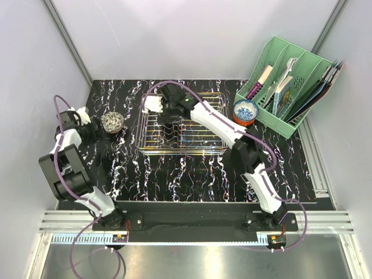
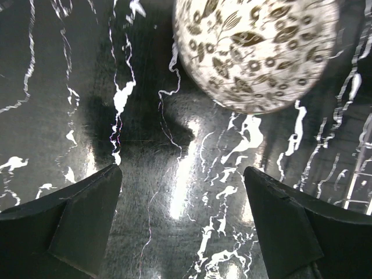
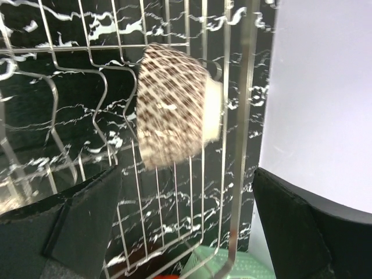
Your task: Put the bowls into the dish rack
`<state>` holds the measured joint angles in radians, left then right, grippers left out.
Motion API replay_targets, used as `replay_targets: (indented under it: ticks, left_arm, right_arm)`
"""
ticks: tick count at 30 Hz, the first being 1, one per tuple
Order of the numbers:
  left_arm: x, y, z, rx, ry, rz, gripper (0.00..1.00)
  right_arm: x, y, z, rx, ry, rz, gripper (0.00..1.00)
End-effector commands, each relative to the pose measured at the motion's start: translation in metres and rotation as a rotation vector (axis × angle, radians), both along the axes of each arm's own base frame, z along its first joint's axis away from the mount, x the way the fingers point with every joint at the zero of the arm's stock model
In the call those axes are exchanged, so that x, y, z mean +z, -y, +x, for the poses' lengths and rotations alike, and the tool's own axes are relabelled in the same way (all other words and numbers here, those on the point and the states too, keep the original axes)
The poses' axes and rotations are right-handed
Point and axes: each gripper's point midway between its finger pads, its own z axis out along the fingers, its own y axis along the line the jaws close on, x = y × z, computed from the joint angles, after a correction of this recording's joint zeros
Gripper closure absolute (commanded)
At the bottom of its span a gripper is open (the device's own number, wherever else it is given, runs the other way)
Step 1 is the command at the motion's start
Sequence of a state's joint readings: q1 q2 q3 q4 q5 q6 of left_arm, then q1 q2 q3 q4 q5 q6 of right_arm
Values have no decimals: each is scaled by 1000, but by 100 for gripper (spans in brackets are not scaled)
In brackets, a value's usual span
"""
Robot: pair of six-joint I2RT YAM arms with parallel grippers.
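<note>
Dish rack [image 1: 180,150] mid-table [image 1: 174,174]. Patterned bowl [image 3: 174,104] on its side in a far corner, axis level. Right gripper [image 3: 187,174] wide open, empty, near it. Second bowl [image 2: 256,52] upside down on table; left gripper [image 2: 183,170] spread, empty, just short.

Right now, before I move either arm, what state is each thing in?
Left tool: open, empty.
Right tool: open, empty, over the rack.
Floral bowl: on the table, not gripped.
Crosshatched bowl: in the dish rack, tipped on its side.
Blue-and-white bowl: upright, stacked on the orange-red bowl, outside the rack.
</note>
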<state>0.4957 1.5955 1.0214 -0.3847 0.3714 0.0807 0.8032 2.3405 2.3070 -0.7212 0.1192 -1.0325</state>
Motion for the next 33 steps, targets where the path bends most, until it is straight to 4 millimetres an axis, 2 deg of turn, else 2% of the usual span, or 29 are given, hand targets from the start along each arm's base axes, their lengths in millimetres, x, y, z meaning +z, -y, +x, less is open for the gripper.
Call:
replay_targets:
  ticks: [1,2,8,11,12,13,15,17,18,20,22,26,27,33]
  left_arm:
    - [7,-18,22,29,41,51,10]
    - [5,-19,24,34,38,53,10]
    - [12,-17,44,51,61,92,10]
    - [31,-5,51,10,133,50,9]
    - [40,2,51,-14,168,28,9]
    - [46,4,53,-16,190,23,9]
    - [54,3,56,12,218,27,9]
    - [58,0,64,42,221,40,9]
    - [53,-8,65,77,204,65,9]
    - [56,-11,76,97,212,90,9]
    - [49,-15,84,107,193,112,9]
    - [40,-5,104,68,163,194,9]
    - [31,-7,105,73,137,213,9]
    - [15,-14,113,69,89,263,9]
  right_arm:
    - [85,4,-32,-7,13,180,0]
    - [96,7,-36,-5,17,200,0]
    - [111,20,-50,-22,-29,266,0]
    - [109,30,-53,-41,-43,265,0]
    - [103,34,-54,-49,-54,256,0]
    - [107,36,-57,-38,-65,271,0]
    - [101,41,-58,-48,-77,265,0]
    - [107,47,-60,-54,-79,280,0]
    - [106,49,-61,-61,-88,286,0]
    - [111,54,-62,-67,-87,296,0]
    - [113,58,-64,-72,-87,299,0]
    - [118,67,-68,-83,-90,315,0]
    - [118,71,-67,-98,-96,320,0]
    - [135,89,-74,-133,-100,376,0]
